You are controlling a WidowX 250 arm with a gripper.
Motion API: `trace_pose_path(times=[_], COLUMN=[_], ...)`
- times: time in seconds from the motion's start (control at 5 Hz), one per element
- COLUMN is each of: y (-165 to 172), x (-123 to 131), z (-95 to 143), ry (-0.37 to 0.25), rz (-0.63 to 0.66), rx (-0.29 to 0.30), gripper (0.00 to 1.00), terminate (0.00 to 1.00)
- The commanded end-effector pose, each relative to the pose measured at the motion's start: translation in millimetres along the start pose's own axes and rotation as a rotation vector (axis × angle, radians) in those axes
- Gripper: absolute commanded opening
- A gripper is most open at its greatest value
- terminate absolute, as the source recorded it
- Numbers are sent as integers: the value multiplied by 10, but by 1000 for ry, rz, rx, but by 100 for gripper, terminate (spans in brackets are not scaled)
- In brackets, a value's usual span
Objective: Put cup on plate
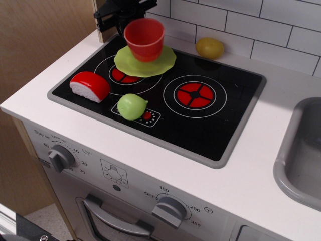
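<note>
The red cup [144, 39] stands upright over the middle of the lime-green plate [164, 59], which lies on the back left burner of the toy stove. The cup's base is at or just above the plate; I cannot tell if it touches. My black gripper [126, 16] is behind the cup at the top of the view and holds it by its far side. The fingertips are mostly hidden by the cup.
A red-and-white domed toy [89, 86] lies at the stove's left edge. A green apple-like ball [132, 106] sits near the front, a yellow toy [209, 47] by the tiled wall. The right burner [194, 95] is bare. A grey sink [301, 150] is at far right, a wooden panel [40, 40] at left.
</note>
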State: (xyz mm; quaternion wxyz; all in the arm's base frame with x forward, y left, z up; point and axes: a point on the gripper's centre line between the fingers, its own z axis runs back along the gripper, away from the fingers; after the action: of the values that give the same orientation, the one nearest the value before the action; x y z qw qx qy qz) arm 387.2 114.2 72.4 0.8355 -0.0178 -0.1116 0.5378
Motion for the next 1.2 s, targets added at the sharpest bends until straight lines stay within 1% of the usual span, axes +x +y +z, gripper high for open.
trace_pose_path(times=[0.0,0.2,0.6,0.8,1.0], y=[-81,-104,-105,-69,-41], x=[59,71,134,221,302], z=[113,139,202,201,210], ry=[-73,-99,-166,-190,-208], rz=[-9,-28,-56,-71,-83], rx=[-21,-23,-34,-25,-30], gripper=[0,100,100,100,100], terminate=[0,0,0,0,0])
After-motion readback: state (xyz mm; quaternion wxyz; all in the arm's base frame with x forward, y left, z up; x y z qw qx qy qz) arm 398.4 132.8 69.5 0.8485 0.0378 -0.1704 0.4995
